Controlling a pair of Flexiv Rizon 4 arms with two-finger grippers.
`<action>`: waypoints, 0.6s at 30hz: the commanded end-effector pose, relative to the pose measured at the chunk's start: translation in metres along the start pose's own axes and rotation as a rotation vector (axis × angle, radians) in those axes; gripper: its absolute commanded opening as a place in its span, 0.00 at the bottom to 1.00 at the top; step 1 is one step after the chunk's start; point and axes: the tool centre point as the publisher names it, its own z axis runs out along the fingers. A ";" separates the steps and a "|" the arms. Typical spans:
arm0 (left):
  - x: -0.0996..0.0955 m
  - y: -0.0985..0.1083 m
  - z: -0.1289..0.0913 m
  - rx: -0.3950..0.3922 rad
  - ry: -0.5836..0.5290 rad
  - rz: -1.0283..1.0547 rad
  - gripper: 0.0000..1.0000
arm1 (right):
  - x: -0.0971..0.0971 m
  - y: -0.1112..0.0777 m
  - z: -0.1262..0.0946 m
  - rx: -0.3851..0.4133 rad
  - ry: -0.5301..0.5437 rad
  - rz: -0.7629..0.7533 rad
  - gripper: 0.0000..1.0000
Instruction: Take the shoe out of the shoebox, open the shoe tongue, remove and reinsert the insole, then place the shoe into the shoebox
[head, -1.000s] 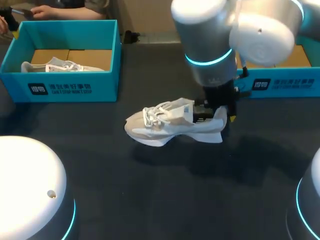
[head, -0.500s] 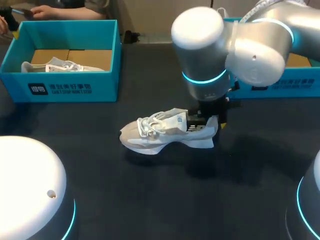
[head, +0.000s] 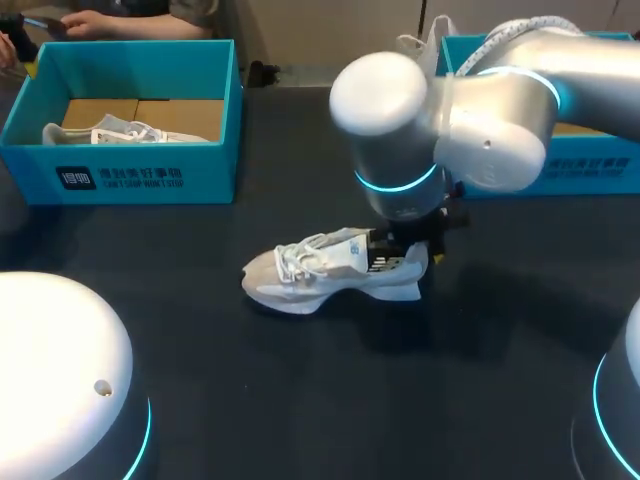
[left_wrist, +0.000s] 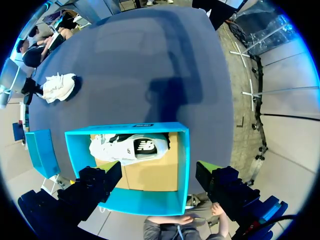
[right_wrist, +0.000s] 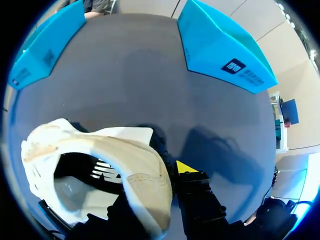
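A white shoe lies on its sole in the middle of the dark table, toe to the left. My right gripper is at its heel, shut on the heel collar. In the right wrist view the collar of the shoe runs between the fingers of the right gripper, one yellow tip showing outside it. My left gripper hangs open high above the left teal shoebox, which holds a second white shoe. That shoebox stands at the back left.
A second teal shoebox stands at the back right, partly behind my right arm, and shows ahead of the right gripper as a teal box. Bare dark tabletop surrounds the shoe.
My right arm has swung a little left and toward the front, carrying the shoe by its heel. The shoe now sits lower and slightly further left. The left gripper is unchanged.
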 end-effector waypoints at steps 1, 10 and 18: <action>0.000 0.000 0.000 -0.001 0.002 0.001 1.00 | 0.005 0.000 0.010 -0.003 -0.007 0.005 0.00; 0.000 0.000 0.000 -0.001 0.002 0.001 1.00 | 0.005 -0.005 0.027 0.001 -0.027 0.044 0.00; 0.000 0.000 0.000 -0.001 0.002 0.001 1.00 | -0.001 -0.004 0.032 0.003 0.009 0.089 0.75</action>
